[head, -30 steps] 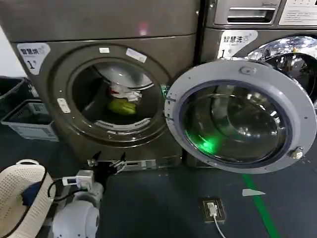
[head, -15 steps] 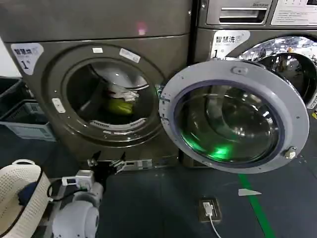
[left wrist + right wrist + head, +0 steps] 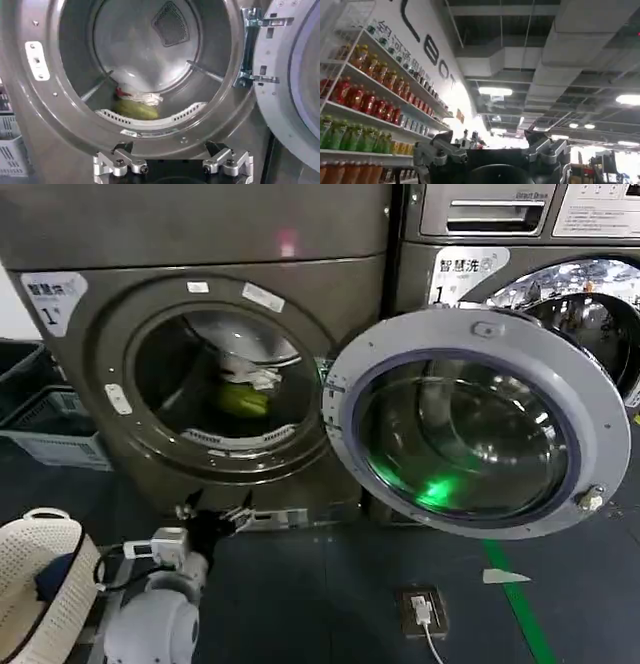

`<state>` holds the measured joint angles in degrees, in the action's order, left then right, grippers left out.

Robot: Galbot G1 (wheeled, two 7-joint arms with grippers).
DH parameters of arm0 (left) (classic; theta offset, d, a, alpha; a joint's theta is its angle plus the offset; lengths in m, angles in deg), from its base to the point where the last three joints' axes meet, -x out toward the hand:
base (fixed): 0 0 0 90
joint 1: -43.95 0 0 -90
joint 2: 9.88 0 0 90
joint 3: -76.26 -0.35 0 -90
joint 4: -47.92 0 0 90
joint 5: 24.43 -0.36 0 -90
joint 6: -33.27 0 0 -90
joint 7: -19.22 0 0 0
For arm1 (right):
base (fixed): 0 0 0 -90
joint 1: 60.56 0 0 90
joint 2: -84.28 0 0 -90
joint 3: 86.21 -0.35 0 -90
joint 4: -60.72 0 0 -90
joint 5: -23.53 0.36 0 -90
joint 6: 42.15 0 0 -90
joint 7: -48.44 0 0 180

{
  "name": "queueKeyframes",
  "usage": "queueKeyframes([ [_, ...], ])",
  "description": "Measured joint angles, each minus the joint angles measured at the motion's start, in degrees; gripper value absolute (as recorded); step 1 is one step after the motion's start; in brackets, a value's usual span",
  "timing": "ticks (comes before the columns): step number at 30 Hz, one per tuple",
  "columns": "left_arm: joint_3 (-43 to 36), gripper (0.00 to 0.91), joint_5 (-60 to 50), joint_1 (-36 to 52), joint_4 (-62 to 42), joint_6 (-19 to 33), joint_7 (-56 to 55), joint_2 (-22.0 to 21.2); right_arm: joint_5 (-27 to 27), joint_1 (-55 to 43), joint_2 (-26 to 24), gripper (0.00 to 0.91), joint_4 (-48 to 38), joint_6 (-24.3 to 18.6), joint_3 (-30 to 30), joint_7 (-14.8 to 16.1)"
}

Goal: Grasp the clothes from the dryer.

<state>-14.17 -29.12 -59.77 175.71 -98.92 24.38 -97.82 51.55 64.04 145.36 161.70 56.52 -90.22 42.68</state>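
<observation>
Clothes [image 3: 134,102] beyond spread left fingers [image 3: 116,161]

Ahead of the left gripper [image 3: 172,162], whose metal fingers are spread, the dryer [image 3: 200,244] is finished in matt bronze-grey; its drum [image 3: 145,45] is smooth steel. Soft cloth clothes [image 3: 135,102] lie inside.

Second machine [image 3: 520,244] at 1 o'clock; grey crates [image 3: 40,419] at 9; white mesh basket [image 3: 45,584] at 7; floor socket [image 3: 420,612] at 5; bottle shelves [image 3: 365,90].
</observation>
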Motion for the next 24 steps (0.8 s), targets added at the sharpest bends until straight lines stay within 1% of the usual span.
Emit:
queueKeyframes([
  [24, -0.3, 0.907, 0.5, -0.5, 0.3, 0.0, -0.5, -0.1, 0.1, 0.0, 0.0, 0.907, -0.1, 0.0, -0.2, 0.0],
])
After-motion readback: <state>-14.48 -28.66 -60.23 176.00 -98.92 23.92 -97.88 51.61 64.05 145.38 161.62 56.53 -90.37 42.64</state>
